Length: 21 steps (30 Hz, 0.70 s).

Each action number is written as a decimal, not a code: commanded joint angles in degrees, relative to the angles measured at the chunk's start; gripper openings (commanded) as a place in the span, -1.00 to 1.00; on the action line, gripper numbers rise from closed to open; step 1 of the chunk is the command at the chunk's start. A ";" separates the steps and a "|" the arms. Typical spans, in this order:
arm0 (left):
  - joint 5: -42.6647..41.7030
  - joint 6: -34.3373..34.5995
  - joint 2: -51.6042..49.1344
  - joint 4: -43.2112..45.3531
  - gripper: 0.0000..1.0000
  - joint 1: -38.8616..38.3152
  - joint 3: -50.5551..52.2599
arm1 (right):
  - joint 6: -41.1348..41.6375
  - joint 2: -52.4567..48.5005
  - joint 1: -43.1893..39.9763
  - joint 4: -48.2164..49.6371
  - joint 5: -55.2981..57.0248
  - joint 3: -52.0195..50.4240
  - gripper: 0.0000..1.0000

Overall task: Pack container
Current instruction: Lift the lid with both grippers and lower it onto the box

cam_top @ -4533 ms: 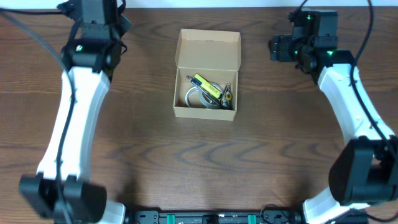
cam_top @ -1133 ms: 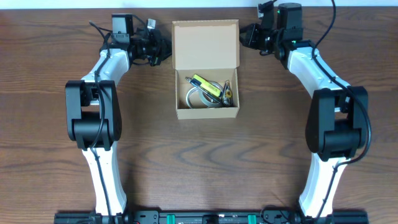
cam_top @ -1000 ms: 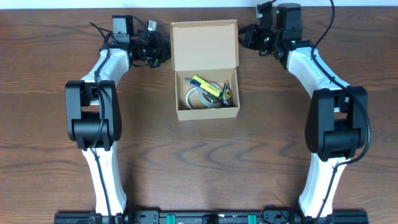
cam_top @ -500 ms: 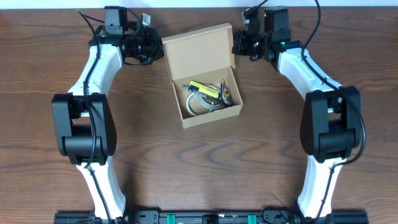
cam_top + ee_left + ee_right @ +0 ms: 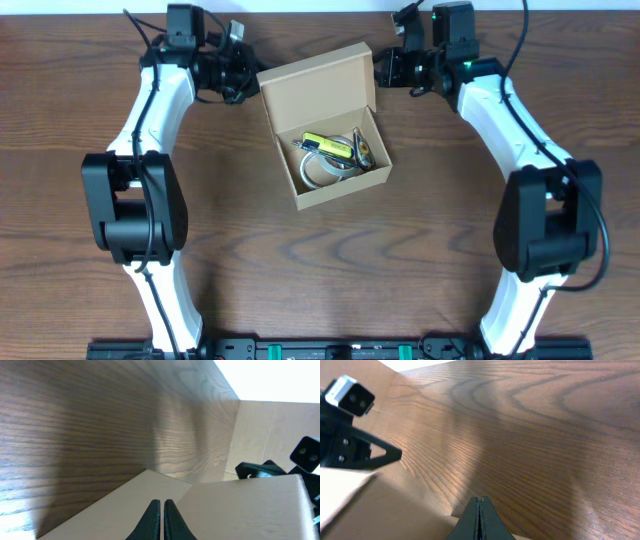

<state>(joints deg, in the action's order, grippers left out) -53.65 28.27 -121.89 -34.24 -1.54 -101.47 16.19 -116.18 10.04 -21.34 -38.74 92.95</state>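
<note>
The container (image 5: 328, 167), a tan cardboard box, sits skewed on the wood table, flap lid raised, holding small items.

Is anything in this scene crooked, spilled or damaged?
Yes: the small tan cardboard box sits askew, turned at an angle to the edges of the brown wooden table, with its flap lid open. The shut left tool and right tool sit close beside the lid's two far corners. Nothing is spilled.
</note>
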 commanded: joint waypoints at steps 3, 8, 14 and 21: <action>-1.05 -5.44 0.74 -6.34 -0.89 -0.04 -5.46 | -5.84 3.48 0.66 -3.93 -0.11 1.14 -0.97; -1.49 -8.04 0.74 -12.22 -0.90 -0.48 -7.74 | -8.87 5.60 0.66 -7.98 -0.11 1.14 -0.97; -1.92 -11.67 0.74 -17.14 -0.89 -3.50 -8.63 | -11.32 7.96 0.66 -11.43 -0.09 1.14 -0.97; -1.90 -14.19 0.74 -19.26 -0.89 -7.28 -8.66 | -12.87 10.80 0.66 -14.40 -0.07 1.14 -0.98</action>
<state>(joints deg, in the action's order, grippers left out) -54.94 16.78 -121.89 -52.82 -7.77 -108.71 5.50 -108.16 10.04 -35.18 -38.54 92.97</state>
